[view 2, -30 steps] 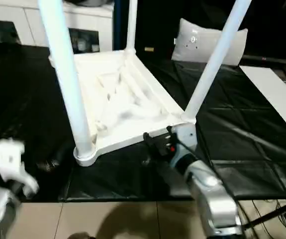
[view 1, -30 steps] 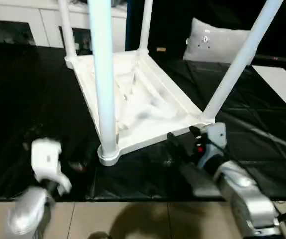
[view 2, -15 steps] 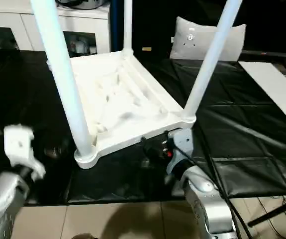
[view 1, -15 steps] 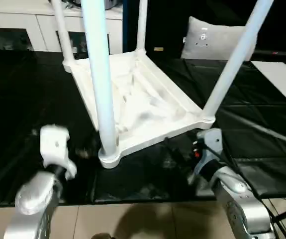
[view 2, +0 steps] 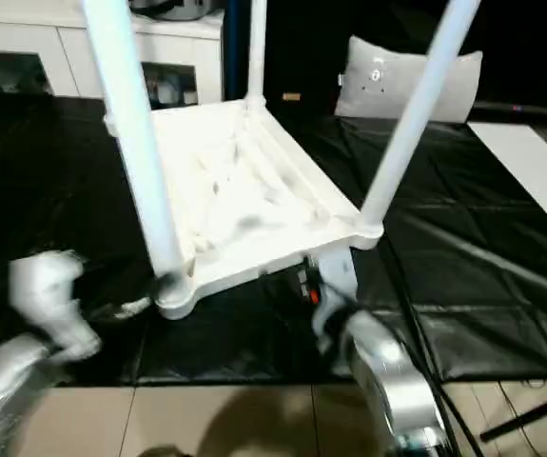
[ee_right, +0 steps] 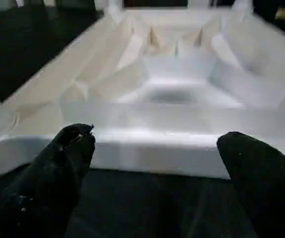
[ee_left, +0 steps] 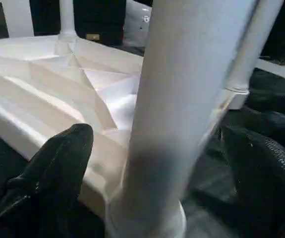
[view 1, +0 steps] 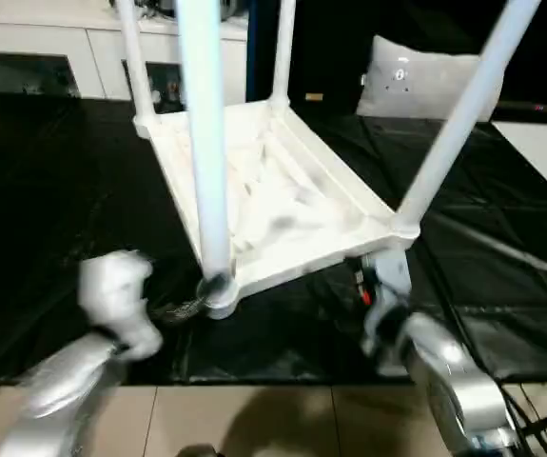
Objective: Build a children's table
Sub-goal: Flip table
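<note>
The upturned tabletop [view 1: 273,205] lies mid-frame on the black worktop [view 1: 54,209], all four legs [view 1: 205,143] seated in their sockets. Left tool [ee_left: 162,163] is spread at the near leg, right tool [ee_right: 157,163] spread at the rim; only righting seems left.

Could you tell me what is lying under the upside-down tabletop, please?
The tabletop lies ribs-up on a black sheet that covers the work surface. The sheet shows all around its rim; whatever is directly beneath the tabletop, or under the sheet itself, is covered.
</note>
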